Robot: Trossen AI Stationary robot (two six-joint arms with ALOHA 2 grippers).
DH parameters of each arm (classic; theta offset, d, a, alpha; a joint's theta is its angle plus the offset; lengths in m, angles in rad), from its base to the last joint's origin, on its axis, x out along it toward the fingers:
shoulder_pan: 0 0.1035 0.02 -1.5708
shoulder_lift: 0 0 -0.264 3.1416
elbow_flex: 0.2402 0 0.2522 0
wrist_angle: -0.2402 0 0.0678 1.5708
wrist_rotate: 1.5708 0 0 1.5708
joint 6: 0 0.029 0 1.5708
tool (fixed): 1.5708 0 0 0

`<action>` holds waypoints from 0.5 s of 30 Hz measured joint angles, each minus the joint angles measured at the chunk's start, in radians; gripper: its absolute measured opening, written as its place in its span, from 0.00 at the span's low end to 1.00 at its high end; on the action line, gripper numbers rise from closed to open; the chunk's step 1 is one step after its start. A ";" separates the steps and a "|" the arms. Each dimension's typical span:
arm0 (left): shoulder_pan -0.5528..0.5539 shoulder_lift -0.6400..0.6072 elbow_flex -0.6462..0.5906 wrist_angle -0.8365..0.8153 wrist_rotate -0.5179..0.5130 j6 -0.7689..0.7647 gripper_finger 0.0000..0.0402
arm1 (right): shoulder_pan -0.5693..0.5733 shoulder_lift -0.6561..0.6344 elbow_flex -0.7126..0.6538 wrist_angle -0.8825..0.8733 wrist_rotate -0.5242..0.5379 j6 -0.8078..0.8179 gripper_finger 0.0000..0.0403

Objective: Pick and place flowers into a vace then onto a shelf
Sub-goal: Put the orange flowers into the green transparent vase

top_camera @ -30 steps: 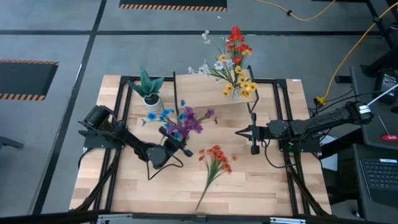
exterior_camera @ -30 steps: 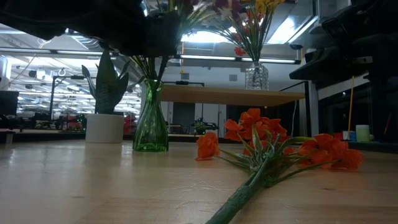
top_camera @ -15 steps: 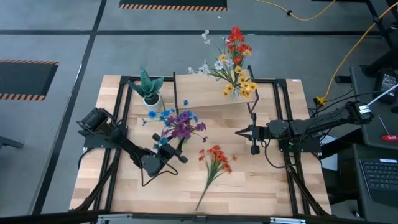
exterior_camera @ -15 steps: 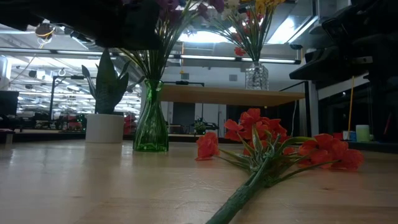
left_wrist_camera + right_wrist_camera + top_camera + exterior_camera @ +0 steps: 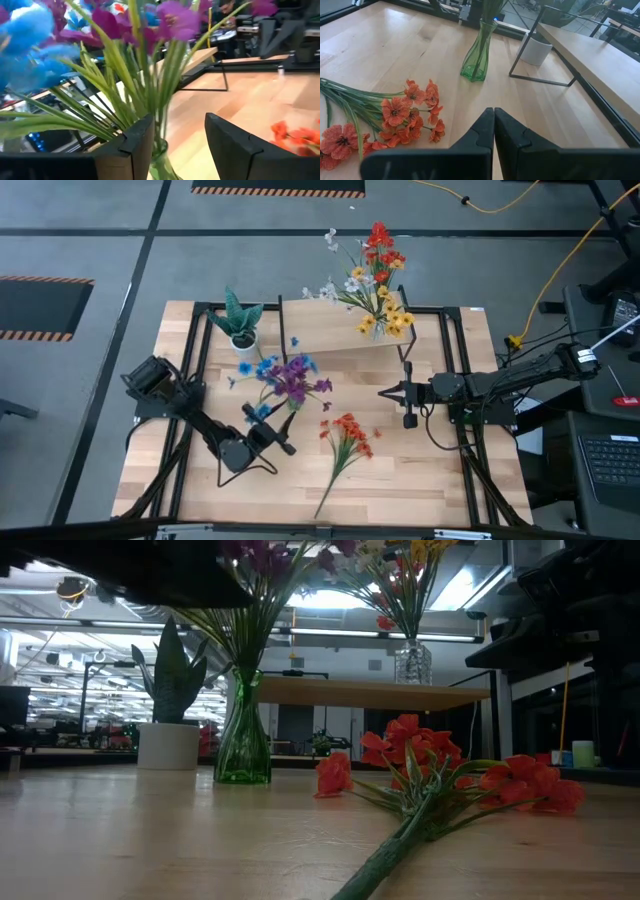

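A bunch of purple and blue flowers stands with its stems in a green glass vase on the table. My left gripper is open on the near side of the vase. Its fingers are apart, and the vase neck shows between them, untouched. A sprig of orange flowers lies flat on the table. My right gripper is shut, hovering right of the vase and holding nothing. The shelf stands at the far side.
On the shelf stands a clear glass vase with yellow, red and white flowers. A spiky plant in a white pot sits at the far left. Bare tabletop lies on the near right.
My left gripper has drawn back from the flower bunch toward the table's near edge and a little left. The purple and blue bunch has stayed standing in the green vase. My right arm has kept still.
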 joint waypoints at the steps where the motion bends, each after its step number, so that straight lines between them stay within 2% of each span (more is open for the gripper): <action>1: -0.012 0.000 0.000 0.000 0.000 0.000 0.42 | 0.000 0.000 0.000 0.000 0.000 0.000 0.04; 11: -0.108 0.000 0.000 0.000 0.004 -0.072 0.42 | 0.000 0.000 0.000 0.000 0.000 0.000 0.04; 15: -0.122 0.000 0.000 0.000 0.085 -0.078 0.42 | 0.000 0.000 0.000 0.000 0.000 0.000 0.04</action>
